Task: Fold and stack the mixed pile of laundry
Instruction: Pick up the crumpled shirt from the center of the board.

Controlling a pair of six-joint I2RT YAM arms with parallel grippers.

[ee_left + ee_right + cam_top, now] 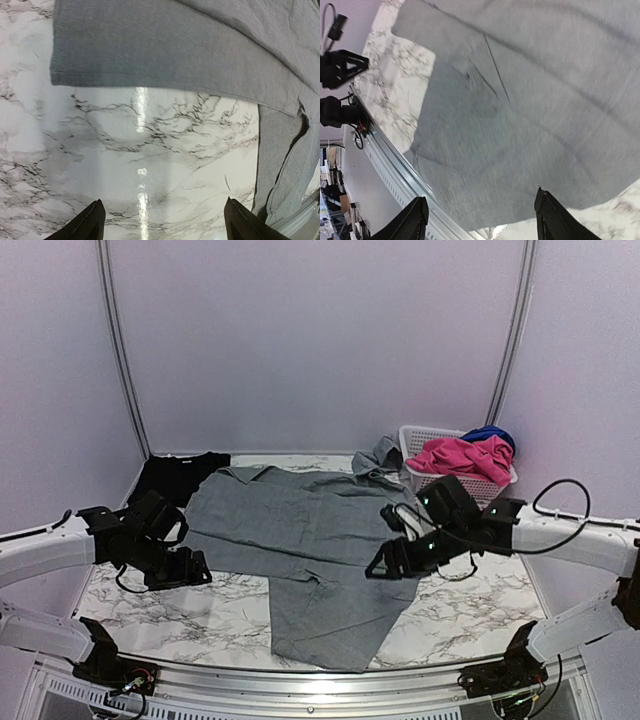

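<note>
- The grey shirt lies spread flat across the middle of the marble table (470, 610). One part stretches toward the left edge, and one sleeve runs down to the near edge, where its end reaches the metal rail (250, 672).
- The black cloth (175, 478) lies crumpled at the far left corner, just beside the shirt's far left end.
- The white lattice basket (425, 435) stands at the far right corner. The pink piece (460, 455) is draped over its rim, and the dark blue piece (490, 433) shows behind it.
- A small bunch of grey fabric (378, 455) rises between the shirt and the basket; whether it belongs to the shirt cannot be told.
- The left gripper (164, 202) hangs over bare marble near the left edge, just on the near side of the shirt's hem. Its fingers (92, 220) are spread wide with nothing between them.
- The right gripper (481, 197) hangs over the shirt sleeve toward the right side of the table. Its fingers (417, 217) stand well apart, above the cloth and gripping nothing.
- In the right wrist view the grey fabric fills most of the frame, with a seam and a pocket edge running across it.
</note>
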